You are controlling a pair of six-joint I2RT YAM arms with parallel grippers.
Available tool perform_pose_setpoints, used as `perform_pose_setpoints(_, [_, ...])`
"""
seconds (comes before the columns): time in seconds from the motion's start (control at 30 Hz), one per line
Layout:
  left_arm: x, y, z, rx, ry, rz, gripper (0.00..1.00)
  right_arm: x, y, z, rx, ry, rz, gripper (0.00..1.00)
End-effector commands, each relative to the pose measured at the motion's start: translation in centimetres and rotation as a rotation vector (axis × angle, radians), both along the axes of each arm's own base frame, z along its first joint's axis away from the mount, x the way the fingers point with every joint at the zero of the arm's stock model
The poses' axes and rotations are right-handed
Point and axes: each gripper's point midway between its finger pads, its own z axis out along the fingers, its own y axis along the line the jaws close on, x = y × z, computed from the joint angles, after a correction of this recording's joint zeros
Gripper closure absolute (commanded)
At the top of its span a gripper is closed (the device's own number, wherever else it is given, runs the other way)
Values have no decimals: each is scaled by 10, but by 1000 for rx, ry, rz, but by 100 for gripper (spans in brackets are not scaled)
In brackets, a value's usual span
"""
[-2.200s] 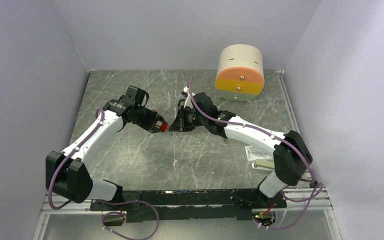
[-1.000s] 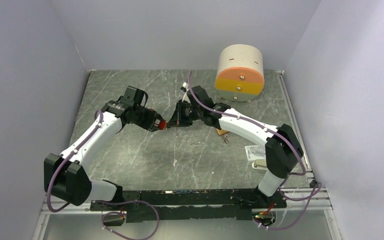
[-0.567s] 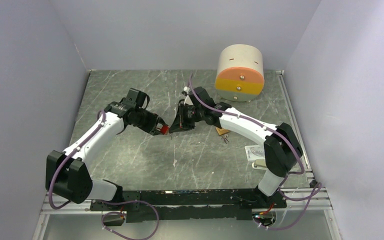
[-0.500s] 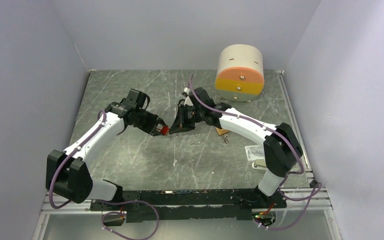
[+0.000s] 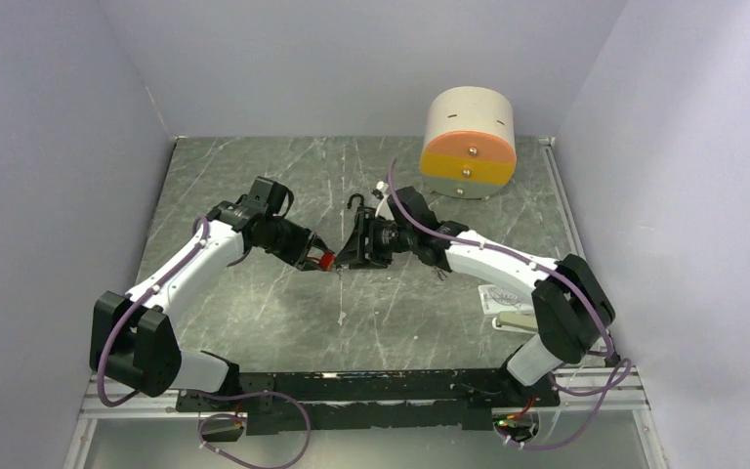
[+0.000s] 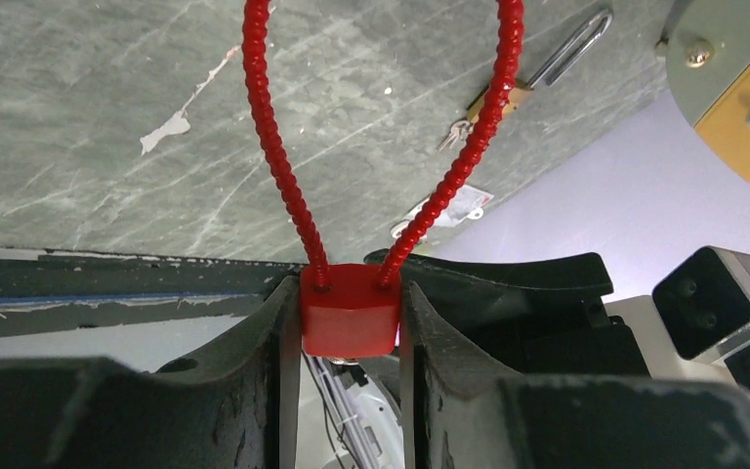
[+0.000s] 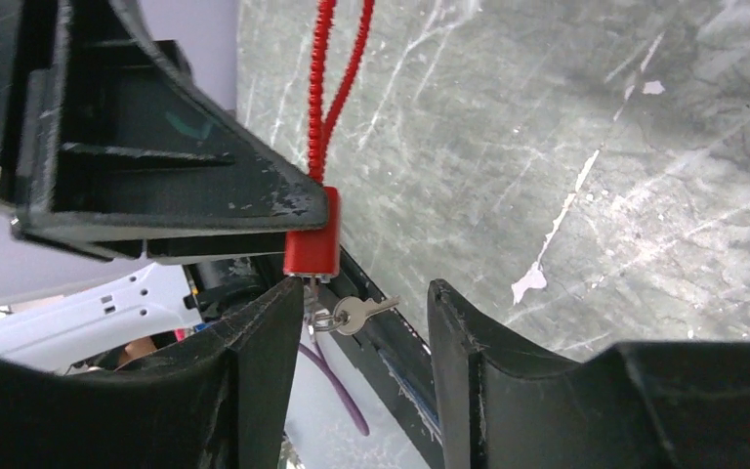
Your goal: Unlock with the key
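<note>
We see the left gripper (image 6: 349, 293) clamping the red cable lock (image 6: 349, 322), the right gripper (image 7: 366, 293) parted near its dangling key (image 7: 358, 312).

- The red lock (image 6: 349, 311) has its cable loop (image 6: 275, 156) running off the top edge in both wrist views.
- The key (image 7: 356, 312) hangs under the lock; whether anything sits in the keyhole cannot be told.
- From above, the key is too small to make out.
- The drum (image 6: 718, 98) is cut by the left wrist view's right edge.
</note>
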Motion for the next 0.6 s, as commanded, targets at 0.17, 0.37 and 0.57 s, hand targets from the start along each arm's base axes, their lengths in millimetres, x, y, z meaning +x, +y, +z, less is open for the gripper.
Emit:
perform_pose_setpoints(0.17, [2,-11,27,-98,-50,-55,97,-4,4,76,274,-259,7,47])
perform_pose_setpoints(0.37, [5,-10,30,-104,-61,-47,97,-5,4,55,182,-217,5,51])
perform_pose_setpoints(0.57, [8,-9,28,-103,-62,-44,97,-9,3,48,152,-212,13,58])
